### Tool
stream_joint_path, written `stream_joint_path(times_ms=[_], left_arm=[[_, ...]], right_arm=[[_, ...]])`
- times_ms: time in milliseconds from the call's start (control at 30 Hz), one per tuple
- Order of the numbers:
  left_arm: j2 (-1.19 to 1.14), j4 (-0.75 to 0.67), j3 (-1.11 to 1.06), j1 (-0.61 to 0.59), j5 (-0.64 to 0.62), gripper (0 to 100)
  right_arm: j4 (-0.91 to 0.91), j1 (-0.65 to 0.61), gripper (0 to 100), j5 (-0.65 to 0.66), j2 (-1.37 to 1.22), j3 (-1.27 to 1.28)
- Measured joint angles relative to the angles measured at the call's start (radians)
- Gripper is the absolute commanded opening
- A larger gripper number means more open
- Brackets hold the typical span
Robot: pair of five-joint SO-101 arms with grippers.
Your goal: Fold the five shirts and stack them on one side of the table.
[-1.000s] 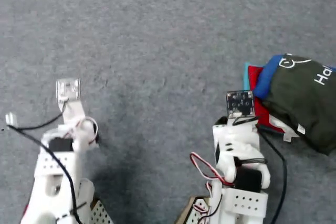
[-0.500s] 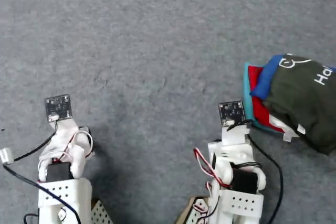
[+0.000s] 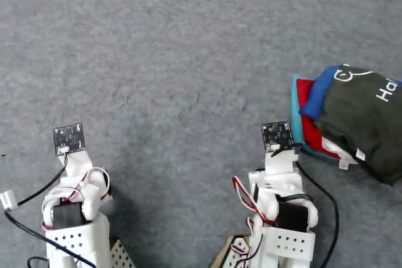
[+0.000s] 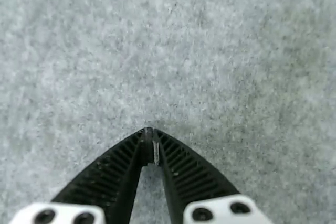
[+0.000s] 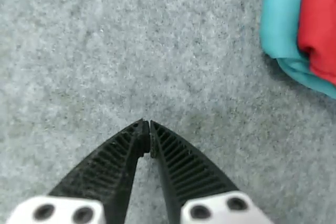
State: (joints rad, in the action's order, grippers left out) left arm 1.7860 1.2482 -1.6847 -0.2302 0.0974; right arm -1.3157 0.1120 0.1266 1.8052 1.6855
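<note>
1. The left arm [image 3: 72, 183] sits tucked low at the near edge of the table [image 3: 188, 61]. The left gripper [image 4: 148, 136] has its jaws pressed together on nothing, over bare grey felt.
2. The right arm [image 3: 279, 186] is tucked likewise. The right gripper [image 5: 146, 127] is closed and empty, with the teal shirt [image 5: 281, 19] near it.
3. The stack [image 3: 352, 117] lies at the table's right side: the dark shirt [image 3: 367, 123] on top, then the blue shirt [image 3: 319, 95], the red shirt [image 3: 309, 127] and teal lowest. Whether a fifth is there I cannot tell.
4. Folding looks done, so the step is parking. Any move by the right arm should lift first and swing away from the teal edge, so as not to drag the pile.
</note>
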Motion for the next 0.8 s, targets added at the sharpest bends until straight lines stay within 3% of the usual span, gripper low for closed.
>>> stream_joint_path(times_ms=[800], left_arm=[[0.008,0.009,0.0,0.0,0.0,2]], right_arm=[[0.0,0.0,0.5,0.0,0.0,0.0]])
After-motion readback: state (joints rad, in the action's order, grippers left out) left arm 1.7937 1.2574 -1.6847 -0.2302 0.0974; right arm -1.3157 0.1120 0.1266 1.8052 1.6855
